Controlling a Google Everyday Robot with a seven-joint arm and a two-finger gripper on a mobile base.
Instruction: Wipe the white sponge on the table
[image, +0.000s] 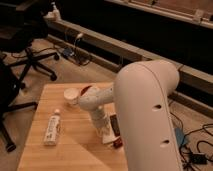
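My gripper (105, 131) points down at the right part of the light wooden table (75, 150), at the end of the white forearm that comes from the big white arm (147, 110). It is shut on the white sponge (108, 138), a small pale pad pressed flat on the tabletop under its tip. The wrist hides most of the sponge.
A white labelled bottle (51, 129) lies on the table's left side. A white round cup (72, 95) and a red object (91, 90) stand at the far edge. A dark flat object (114, 125) lies right of the gripper. Office chairs (30, 60) stand to the left, cables on the floor.
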